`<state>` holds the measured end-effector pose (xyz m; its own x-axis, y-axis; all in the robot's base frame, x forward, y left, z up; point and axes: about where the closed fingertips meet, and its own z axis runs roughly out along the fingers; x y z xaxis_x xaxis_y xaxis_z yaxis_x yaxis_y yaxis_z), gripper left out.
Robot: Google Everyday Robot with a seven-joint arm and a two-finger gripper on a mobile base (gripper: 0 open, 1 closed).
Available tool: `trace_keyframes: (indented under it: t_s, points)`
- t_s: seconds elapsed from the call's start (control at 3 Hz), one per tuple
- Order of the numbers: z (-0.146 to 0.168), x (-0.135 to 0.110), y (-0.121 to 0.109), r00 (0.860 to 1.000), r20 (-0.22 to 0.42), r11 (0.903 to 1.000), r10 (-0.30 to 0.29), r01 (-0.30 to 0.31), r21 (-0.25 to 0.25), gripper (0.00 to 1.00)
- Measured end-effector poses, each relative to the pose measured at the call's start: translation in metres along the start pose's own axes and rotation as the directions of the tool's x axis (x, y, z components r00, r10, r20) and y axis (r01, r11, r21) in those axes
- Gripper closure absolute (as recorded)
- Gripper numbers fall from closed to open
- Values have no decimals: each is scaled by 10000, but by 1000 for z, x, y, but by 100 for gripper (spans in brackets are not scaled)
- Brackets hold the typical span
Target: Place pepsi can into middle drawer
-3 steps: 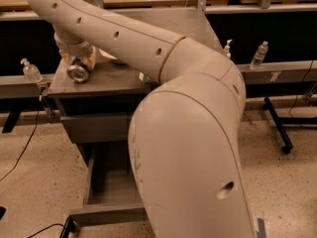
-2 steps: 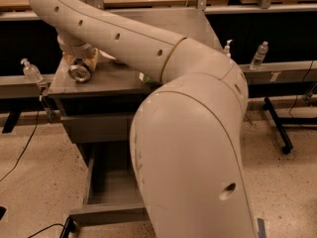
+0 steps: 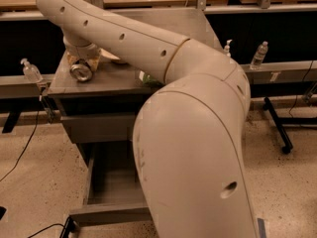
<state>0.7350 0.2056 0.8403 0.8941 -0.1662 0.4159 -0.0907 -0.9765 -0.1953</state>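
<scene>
The pepsi can (image 3: 80,72) lies on its side at the left of the grey cabinet top (image 3: 111,81), its silver end facing me. My gripper (image 3: 82,63) hangs from the arm directly over the can, down at the cabinet top and against it. Most of the can's body is hidden by the gripper. Below, the middle drawer (image 3: 110,213) is pulled out towards me, its grey inside showing and its right part hidden behind my arm. The shut drawer front (image 3: 99,128) one level above sits flush.
A bit of a green bag (image 3: 143,77) shows on the cabinet top behind my arm. A pump bottle (image 3: 31,72) stands on the left rail, and another pump bottle (image 3: 227,47) and a water bottle (image 3: 259,55) on the right. Cables (image 3: 25,148) lie on the floor at left.
The arm and gripper have shifted very slightly to the right over the can. The can has shifted slightly with them, and the drawer stays where it was.
</scene>
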Motion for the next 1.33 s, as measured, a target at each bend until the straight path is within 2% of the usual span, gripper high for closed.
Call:
trace_keyframes:
  t_s: [0.33,0.67,1.0,1.33]
  points:
    - [-24,-1,7,9975,705,9985,-87,48,553,100]
    - [-95,-21,63,9635,2523,9820,-894,430,1840,100]
    - [-127,-39,128,9168,3919,9599,-773,-378,2779,100]
    - [-140,-44,146,8995,4336,9426,-533,-980,3191,100]
